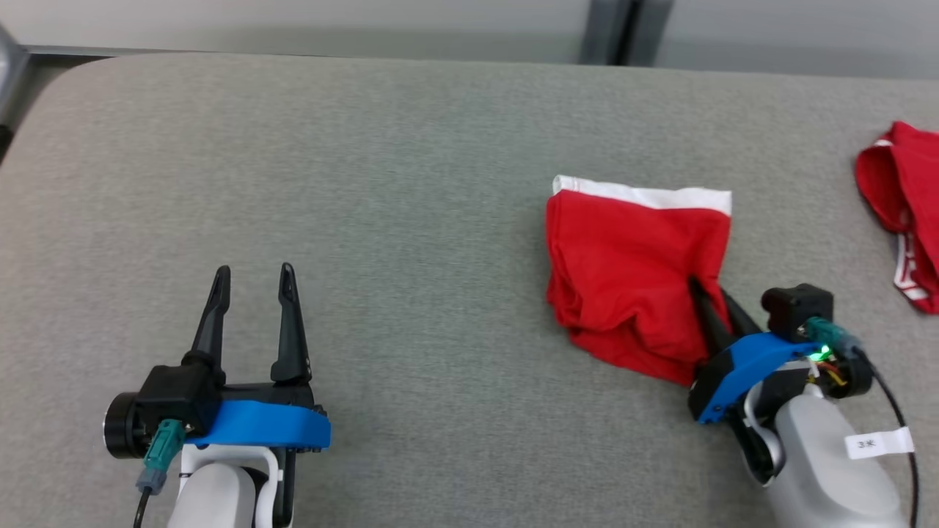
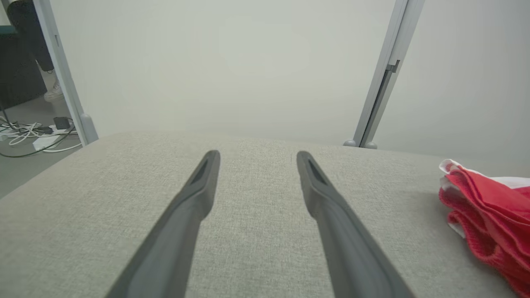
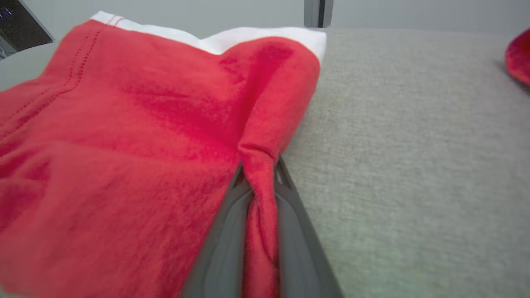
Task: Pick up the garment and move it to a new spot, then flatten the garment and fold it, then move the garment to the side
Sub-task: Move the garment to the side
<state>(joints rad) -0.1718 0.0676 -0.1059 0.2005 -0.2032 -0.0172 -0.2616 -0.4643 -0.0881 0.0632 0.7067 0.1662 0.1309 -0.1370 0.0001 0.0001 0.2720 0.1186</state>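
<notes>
The garment (image 1: 623, 271) is red cloth with a white band along its far edge, lying folded on the grey table right of centre. My right gripper (image 1: 708, 293) is shut on a pinched ridge of its right edge; the right wrist view shows that red fold (image 3: 258, 198) squeezed between the two dark fingers. My left gripper (image 1: 253, 282) stands open over bare table at the lower left, well away from the cloth. In the left wrist view its fingers (image 2: 194, 194) are spread apart and the garment (image 2: 488, 207) lies off to the right.
A second red piece of cloth (image 1: 906, 205) with white trim lies at the table's far right edge. The grey fabric table (image 1: 367, 183) has a rounded far left corner. Behind it stand pale panels with a metal post (image 2: 385, 78); cables lie on the floor (image 2: 33, 136).
</notes>
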